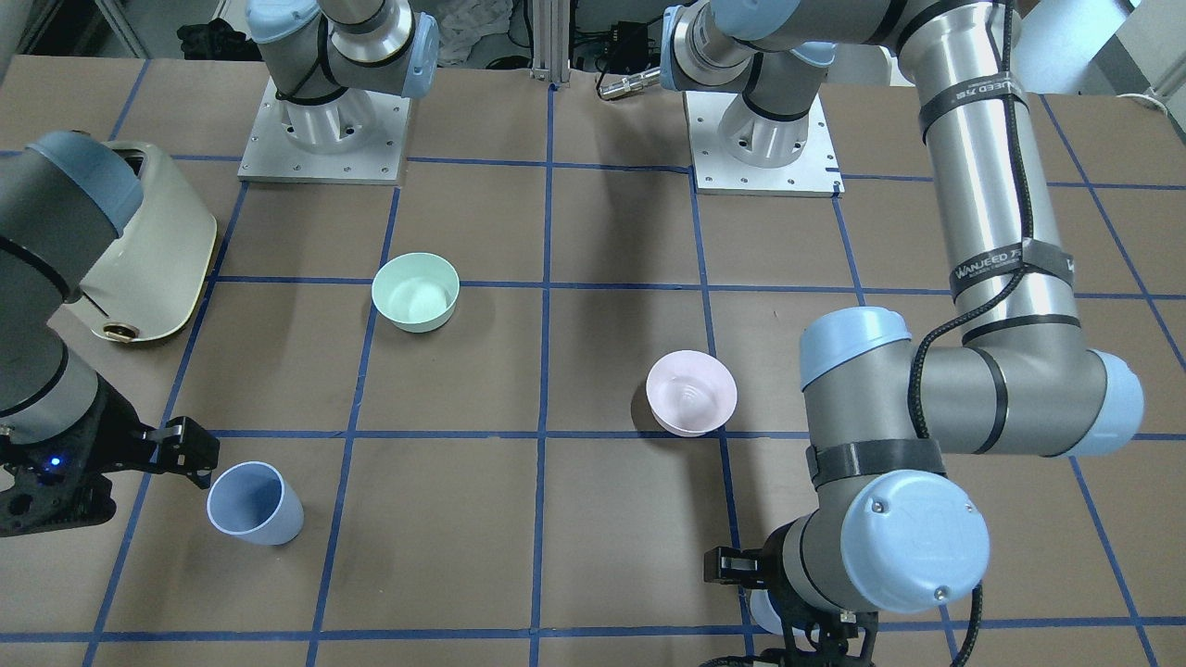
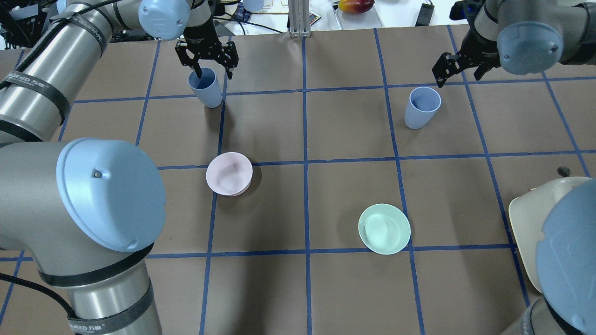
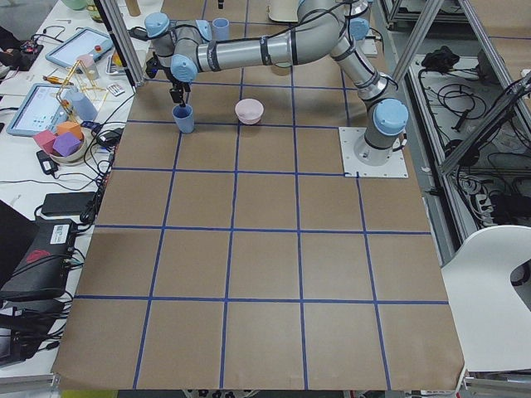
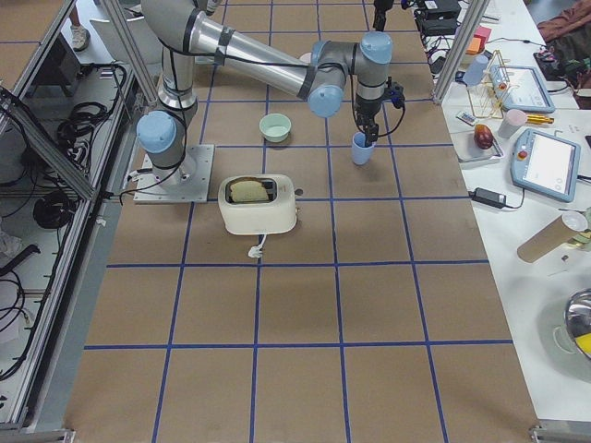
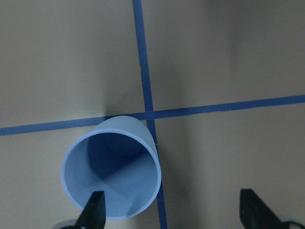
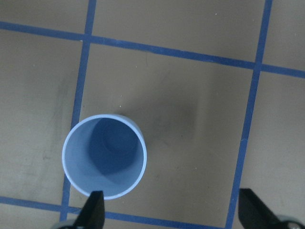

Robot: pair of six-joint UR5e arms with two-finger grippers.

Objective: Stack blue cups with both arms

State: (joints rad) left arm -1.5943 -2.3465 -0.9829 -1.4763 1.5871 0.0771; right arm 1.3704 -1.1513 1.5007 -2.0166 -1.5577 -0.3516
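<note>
Two pale blue cups stand upright on the brown table. One cup is under my left gripper, which is open. In the left wrist view one fingertip is over this cup's opening and the other is outside it, to the side. The other cup stands just beside my right gripper, which is open and empty. In the right wrist view this cup lies by one fingertip, off the gap's middle. The front-facing view shows this cup beside the right gripper.
A pale pink bowl and a mint green bowl sit mid-table between the arms. A cream toaster stands by the right arm's side. Blue tape lines grid the table. Clutter lies beyond the far edge.
</note>
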